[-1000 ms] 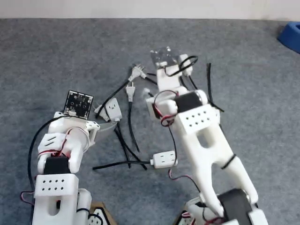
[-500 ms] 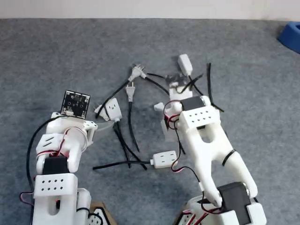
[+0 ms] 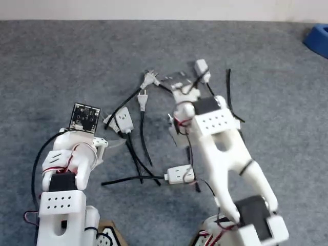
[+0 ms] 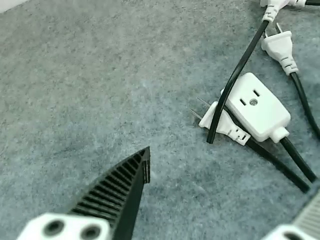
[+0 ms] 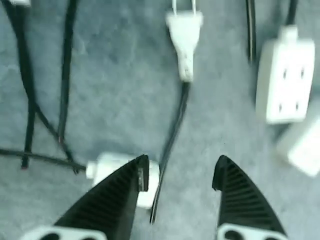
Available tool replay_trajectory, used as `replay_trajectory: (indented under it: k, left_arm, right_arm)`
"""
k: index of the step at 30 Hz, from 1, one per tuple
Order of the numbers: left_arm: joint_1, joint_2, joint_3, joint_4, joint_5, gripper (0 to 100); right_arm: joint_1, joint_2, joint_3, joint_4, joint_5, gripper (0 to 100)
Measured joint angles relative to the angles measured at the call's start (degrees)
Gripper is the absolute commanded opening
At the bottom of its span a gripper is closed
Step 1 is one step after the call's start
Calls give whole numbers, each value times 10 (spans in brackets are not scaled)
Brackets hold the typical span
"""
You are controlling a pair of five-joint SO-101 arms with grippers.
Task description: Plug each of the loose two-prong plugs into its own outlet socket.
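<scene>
So the right gripper hangs open, empty, over a black cord; left gripper gapes too, just near-side of a white socket.

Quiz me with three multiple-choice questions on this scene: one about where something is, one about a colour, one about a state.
1. Where does the blue object lie?
A) between the arms
B) at the far right edge of the carpet
C) in a gripper

2. What colour are the power cords?
A) black
B) red
C) white

3. How is the right gripper?
A) jaws shut on a plug
B) jaws shut, empty
C) jaws open, empty

Answers: 1 B, it sits at the high view's far right edge. 2 A, each cord on the floor is black. 3 C, its wrist view shows the jaws spread with nothing gripped.
</scene>
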Motion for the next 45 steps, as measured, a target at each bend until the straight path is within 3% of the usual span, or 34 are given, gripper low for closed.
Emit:
replay_trajectory:
  k: [9,13,19,35,42,45]
  left_arm:
    - [-18,0,0,0,0,474]
    - [-35,0,0,0,0,474]
    - [-40,0,0,0,0,474]
    - [-46,0,0,0,0,474]
    - [-46,0,0,0,0,474]
    - [-46,0,0,0,0,474]
  right_arm:
    - [-7,352,-273,40,51,213]
    - [-7,429,-378,53,73,213]
    - [-7,459,-426,54,107,213]
    - [11,461,-426,84,108,212]
    - [11,461,-426,81,129,91]
    - [12,461,-426,70,129,84]
